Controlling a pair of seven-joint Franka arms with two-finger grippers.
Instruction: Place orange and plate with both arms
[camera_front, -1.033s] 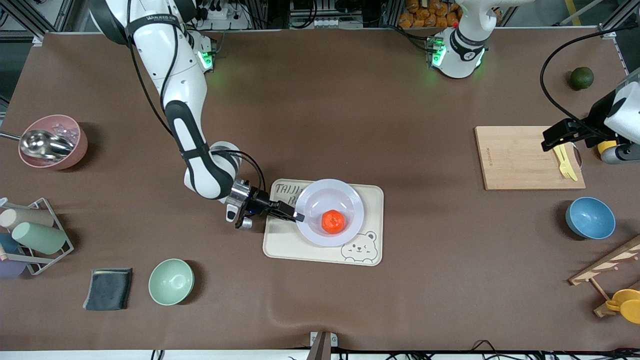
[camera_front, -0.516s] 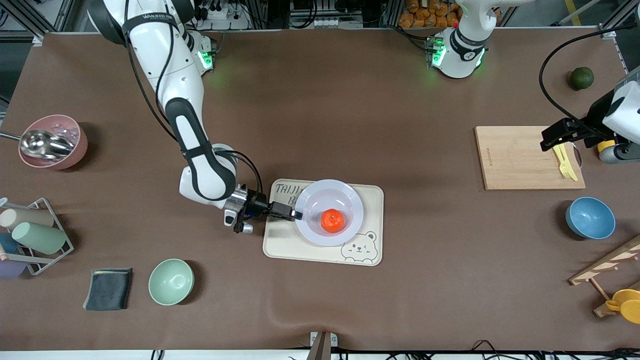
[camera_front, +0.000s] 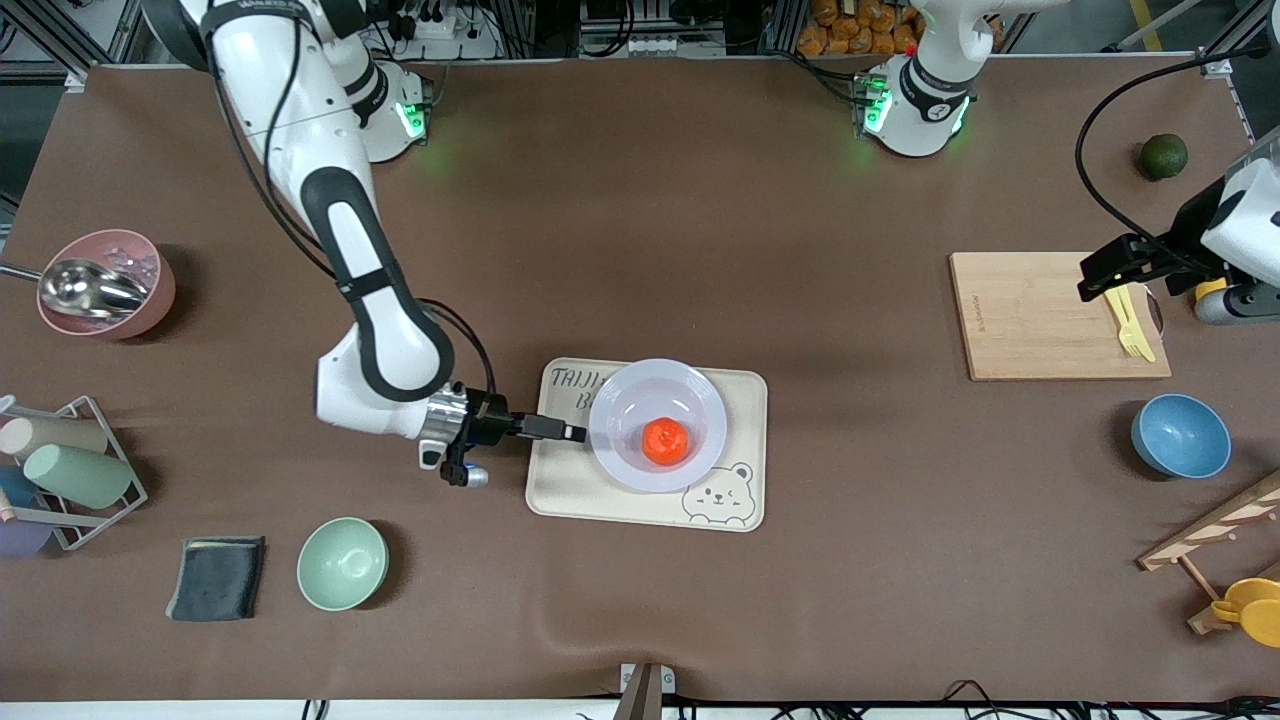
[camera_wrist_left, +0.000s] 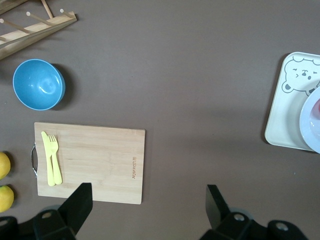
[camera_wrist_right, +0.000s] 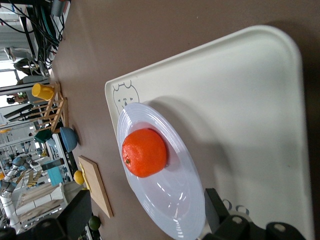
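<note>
The orange (camera_front: 664, 441) lies in the lavender-white plate (camera_front: 655, 390), which rests on the cream bear tray (camera_front: 745, 400) at mid-table. My right gripper (camera_front: 572, 433) is low over the tray's edge toward the right arm's end. It is open and just clear of the plate's rim. In the right wrist view the orange (camera_wrist_right: 145, 152) sits in the plate (camera_wrist_right: 175, 200), and my right gripper (camera_wrist_right: 146, 200) has its fingers spread wide to either side of the near rim. My left gripper (camera_front: 1095, 280) waits open and empty over the cutting board (camera_front: 1030, 315); it also shows in the left wrist view (camera_wrist_left: 147, 192).
A yellow fork (camera_front: 1130, 325) lies on the board. A blue bowl (camera_front: 1180, 435) and a wooden rack (camera_front: 1210, 535) are nearer the camera than the board. A green bowl (camera_front: 342, 563), a grey cloth (camera_front: 217, 578), a cup rack (camera_front: 60, 470) and a pink bowl (camera_front: 105, 285) stand at the right arm's end.
My right gripper has let go of the plate's rim and drawn back toward the right arm's end. The plate and orange stay on the tray. The left arm has barely moved.
</note>
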